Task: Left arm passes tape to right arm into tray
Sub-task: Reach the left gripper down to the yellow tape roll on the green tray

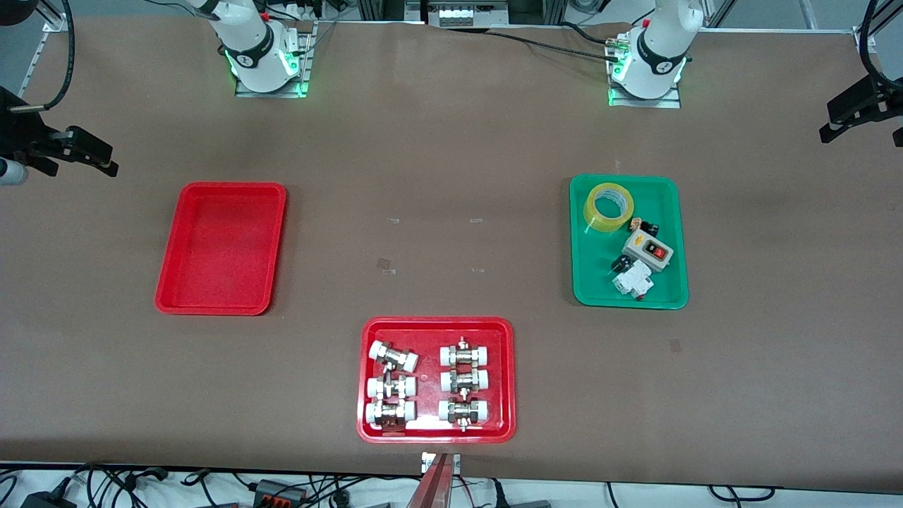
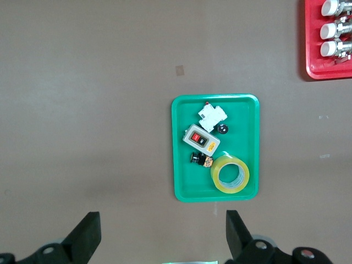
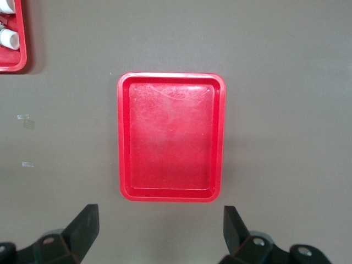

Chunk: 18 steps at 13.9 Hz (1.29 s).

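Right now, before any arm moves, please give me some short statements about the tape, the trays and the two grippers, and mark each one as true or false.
1. The tape lies in the green tray. True.
2. The plain red tray already holds the tape. False: nothing lies in it.
3. The left gripper is open and holds nothing. True.
4. The right gripper is shut on the tape. False: it is open and holds nothing, high over the plain red tray.
5. The tape shares its tray with a grey switch box. True.
6. The metal fittings lie in the green tray. False: they lie in the wider red tray.
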Motion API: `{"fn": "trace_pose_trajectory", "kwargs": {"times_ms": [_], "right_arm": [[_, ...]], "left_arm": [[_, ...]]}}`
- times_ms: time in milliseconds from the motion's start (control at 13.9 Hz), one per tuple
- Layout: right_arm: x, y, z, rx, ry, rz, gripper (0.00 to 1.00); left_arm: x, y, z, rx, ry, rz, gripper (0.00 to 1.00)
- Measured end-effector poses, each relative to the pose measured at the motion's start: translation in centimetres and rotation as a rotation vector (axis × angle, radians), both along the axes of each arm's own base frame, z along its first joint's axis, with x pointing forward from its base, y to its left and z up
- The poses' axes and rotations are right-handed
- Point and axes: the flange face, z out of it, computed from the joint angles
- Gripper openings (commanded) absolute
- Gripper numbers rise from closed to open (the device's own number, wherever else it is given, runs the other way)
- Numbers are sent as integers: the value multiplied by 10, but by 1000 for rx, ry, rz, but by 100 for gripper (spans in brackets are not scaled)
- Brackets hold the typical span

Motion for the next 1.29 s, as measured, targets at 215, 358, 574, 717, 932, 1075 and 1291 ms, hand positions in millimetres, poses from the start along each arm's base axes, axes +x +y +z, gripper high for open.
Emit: {"fn": "trace_pose_trajectory", "kwargs": {"times_ms": [215,358,574,717,932,1075,1291], "right_arm": [[0,0,0,0,0,0,100],[0,0,0,0,0,1,100],[0,0,0,0,0,1,100],[0,0,0,0,0,1,100],[0,0,0,0,0,1,100],[0,0,0,0,1,1,100],[0,0,-1,0,1,1,100]], "left_arm": [[2,1,0,0,-15,2,100],[2,1,-4,0,-11,3,100],[2,0,-17,-1,25,0,100],[2,-3,-44,-3,102,8,100],[4,-39,-132,8,231,15,100],[2,-74,-208,22,256,2,100],[-21,-94,-316,17,272,1,100]]}}
